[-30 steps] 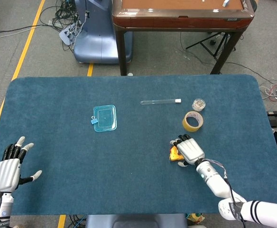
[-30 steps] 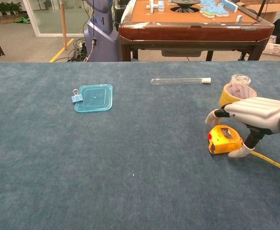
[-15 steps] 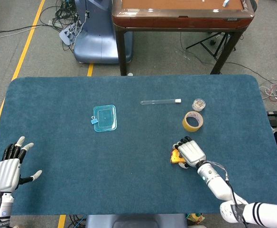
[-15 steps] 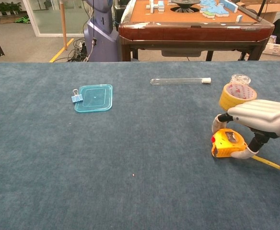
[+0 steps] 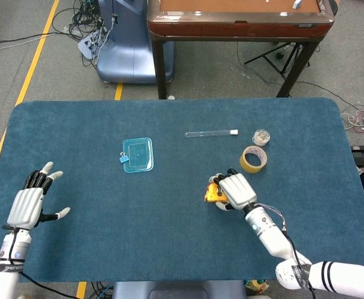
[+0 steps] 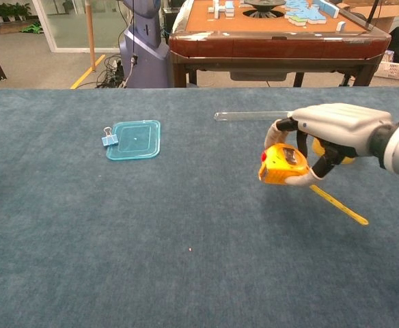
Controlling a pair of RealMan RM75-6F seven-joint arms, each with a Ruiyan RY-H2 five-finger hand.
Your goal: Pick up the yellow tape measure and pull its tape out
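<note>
Chest view, tape measure: we see the yellow tape measure (image 6: 282, 165) lifted off the table (image 6: 117, 239), clasped in our right hand (image 6: 326, 130), with a short length of tape (image 6: 338, 205) trailing down and out to the right.
Head view, tape measure: the tape measure (image 5: 215, 193) sits just left of our right hand (image 5: 235, 190), in the air near the roll of tape (image 5: 253, 159).
Right hand: fingers are wrapped over the top of the case and the thumb is under it; we judge the hold firm enough to pull against.
Left hand: our left hand (image 5: 29, 202) is well apart at the left edge of the table, fingers spread, nothing in it.
Step in hand: carrying the tape measure to the left, with a little blade already out.
How to do it well: we should bring the left hand across, pinch the loose tip of the tape, and draw it straight along the blade's line while the right hand holds the case level.
Risk: a sideways pull could kink the blade or twist the case out of our fingers.
Nearby: the clear tube (image 6: 251, 115) lies behind the right hand; we should keep the pull away from it.
</note>
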